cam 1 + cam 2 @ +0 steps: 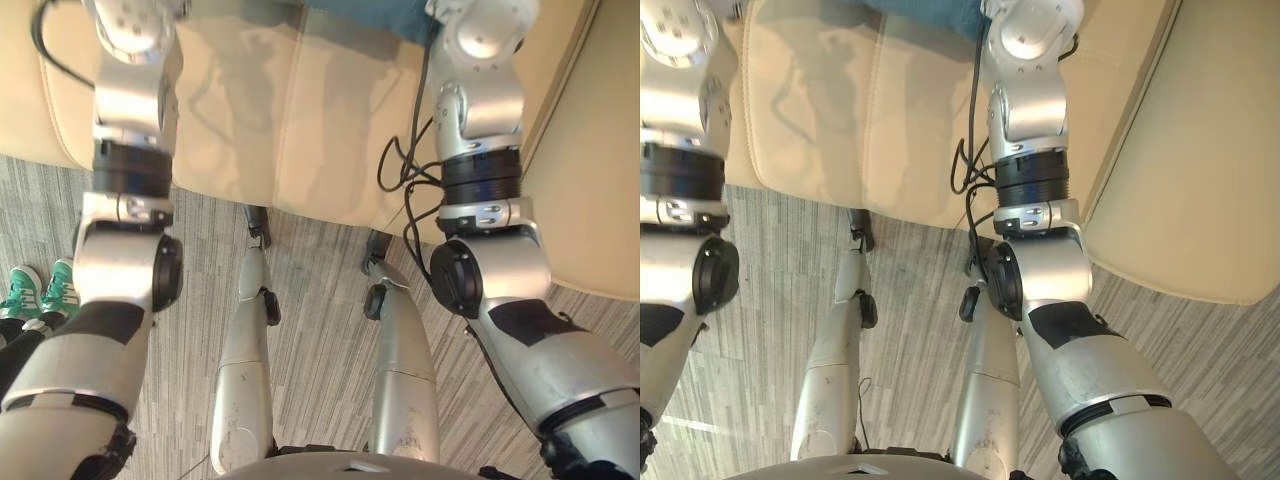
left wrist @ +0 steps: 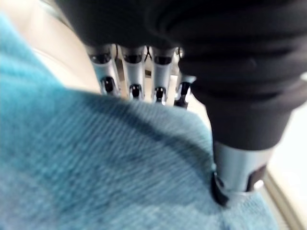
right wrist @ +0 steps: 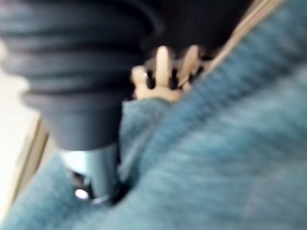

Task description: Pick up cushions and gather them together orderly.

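You're working w/ a teal-blue cushion (image 2: 96,167): fine ribbed weave, soft enough to dent where it's pressed. In the head views a strip of it sits at the top edge, on the cream sofa (image 1: 280,120), just beside the right arm; both arms reach forward over the seat.

Your left hand (image 2: 201,62) has it pinched. The fingers (image 2: 135,72) run down past the cushion's edge w/ tips hidden behind the fabric, and the thumb (image 2: 237,165) is pressed into the near face, cloth btwn them.

Your right hand (image 3: 81,72) grips the same way: fingers (image 3: 163,62) beyond the edge, thumb (image 3: 93,167) sunk into a fold of blue fabric.

You can't tell whether both hands hold one cushion or two, nor whether it's lifted or resting on the seat.

A 2nd cream sofa section (image 1: 590,170) lies at the right, angled to the first. Below is grey striped carpet (image 1: 320,270), w/ a person's green-and-white shoes (image 1: 45,290) on it at your left.
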### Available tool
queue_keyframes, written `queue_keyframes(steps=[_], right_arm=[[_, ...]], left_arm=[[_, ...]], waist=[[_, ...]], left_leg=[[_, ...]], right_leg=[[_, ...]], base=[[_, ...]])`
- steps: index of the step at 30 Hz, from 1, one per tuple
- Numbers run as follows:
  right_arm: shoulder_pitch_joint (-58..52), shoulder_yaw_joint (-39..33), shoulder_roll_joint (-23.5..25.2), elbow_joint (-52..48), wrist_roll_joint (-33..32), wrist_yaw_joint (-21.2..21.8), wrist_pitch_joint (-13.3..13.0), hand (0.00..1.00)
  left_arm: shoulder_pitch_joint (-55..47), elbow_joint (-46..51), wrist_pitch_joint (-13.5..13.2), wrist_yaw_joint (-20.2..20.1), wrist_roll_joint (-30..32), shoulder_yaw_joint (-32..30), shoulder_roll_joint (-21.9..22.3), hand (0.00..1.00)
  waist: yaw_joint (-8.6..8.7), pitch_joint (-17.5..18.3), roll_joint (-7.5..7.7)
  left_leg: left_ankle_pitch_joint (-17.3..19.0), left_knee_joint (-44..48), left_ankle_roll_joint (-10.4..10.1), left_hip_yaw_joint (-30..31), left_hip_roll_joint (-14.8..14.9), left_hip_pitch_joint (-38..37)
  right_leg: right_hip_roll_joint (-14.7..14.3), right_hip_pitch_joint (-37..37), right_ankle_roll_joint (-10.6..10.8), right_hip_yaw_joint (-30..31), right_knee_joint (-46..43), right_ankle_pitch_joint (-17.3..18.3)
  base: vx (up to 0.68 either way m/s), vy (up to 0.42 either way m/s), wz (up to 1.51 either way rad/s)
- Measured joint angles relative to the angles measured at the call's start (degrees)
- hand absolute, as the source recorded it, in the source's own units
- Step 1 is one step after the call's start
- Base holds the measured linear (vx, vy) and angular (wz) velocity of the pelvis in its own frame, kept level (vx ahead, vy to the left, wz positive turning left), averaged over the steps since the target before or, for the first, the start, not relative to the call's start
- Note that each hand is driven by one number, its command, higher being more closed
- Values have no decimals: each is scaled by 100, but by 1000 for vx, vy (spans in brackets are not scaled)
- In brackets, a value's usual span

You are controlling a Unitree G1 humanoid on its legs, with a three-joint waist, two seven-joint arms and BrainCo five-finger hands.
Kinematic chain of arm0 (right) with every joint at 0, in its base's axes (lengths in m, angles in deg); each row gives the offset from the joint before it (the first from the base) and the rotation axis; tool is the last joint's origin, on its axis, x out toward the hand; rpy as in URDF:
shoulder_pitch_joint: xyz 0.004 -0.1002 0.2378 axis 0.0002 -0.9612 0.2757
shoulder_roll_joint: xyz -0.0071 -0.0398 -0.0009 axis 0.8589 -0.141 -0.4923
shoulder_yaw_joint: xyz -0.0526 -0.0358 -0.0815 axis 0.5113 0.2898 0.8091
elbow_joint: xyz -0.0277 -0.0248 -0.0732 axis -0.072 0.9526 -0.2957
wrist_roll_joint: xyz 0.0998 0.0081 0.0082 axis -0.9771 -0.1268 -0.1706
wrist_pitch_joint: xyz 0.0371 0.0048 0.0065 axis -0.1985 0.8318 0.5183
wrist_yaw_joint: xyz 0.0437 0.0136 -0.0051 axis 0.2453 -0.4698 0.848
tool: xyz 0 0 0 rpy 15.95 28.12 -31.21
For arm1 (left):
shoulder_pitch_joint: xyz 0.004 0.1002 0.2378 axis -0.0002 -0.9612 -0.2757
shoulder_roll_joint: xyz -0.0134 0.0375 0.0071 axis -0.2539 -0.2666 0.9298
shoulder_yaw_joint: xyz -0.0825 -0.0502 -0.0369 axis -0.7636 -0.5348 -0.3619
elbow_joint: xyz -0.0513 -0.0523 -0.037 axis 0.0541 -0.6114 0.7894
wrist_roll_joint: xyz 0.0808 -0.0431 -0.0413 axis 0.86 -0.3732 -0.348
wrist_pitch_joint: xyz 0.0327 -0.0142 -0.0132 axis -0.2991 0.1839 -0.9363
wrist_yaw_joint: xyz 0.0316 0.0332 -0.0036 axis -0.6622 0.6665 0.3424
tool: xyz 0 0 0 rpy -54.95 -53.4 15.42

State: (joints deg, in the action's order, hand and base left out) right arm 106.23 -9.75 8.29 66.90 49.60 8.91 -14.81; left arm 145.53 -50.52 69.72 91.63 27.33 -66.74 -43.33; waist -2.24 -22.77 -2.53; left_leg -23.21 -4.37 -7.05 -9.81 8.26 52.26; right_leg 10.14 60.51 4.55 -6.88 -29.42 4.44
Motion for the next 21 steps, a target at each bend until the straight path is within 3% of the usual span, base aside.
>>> queue_keyframes(steps=[8,11,16,21], right_arm=[[-1089,-14,106,-1097,254,128,-56,0],[-1402,-7,109,-1282,412,218,-65,0],[-2320,-14,-224,-1820,464,495,-71,0],[-3765,25,-780,-2780,453,1170,-217,0]], left_arm=[[-1276,159,-39,-150,-243,-318,34,0],[-1595,317,-49,-214,-243,-367,34,0],[-2430,778,-79,-239,-257,-572,32,0],[-3764,1537,-267,-257,-547,-901,37,0]], waist=[[178,-60,27],[186,-60,28],[217,-61,28],[200,-60,28]], left_leg=[[17,0,-14,-294,22,-142],[216,-2,-19,-341,54,-282],[304,1,23,-399,91,-593],[381,164,122,-248,103,-1178]], right_leg=[[-61,136,-4,296,-210,3],[-120,122,-3,398,-279,3],[-161,-160,-7,417,-316,18],[-117,-926,-47,237,-333,203]], base=[[-23,-126,-10],[-54,-115,-21],[-28,-98,-4],[15,-115,15]])
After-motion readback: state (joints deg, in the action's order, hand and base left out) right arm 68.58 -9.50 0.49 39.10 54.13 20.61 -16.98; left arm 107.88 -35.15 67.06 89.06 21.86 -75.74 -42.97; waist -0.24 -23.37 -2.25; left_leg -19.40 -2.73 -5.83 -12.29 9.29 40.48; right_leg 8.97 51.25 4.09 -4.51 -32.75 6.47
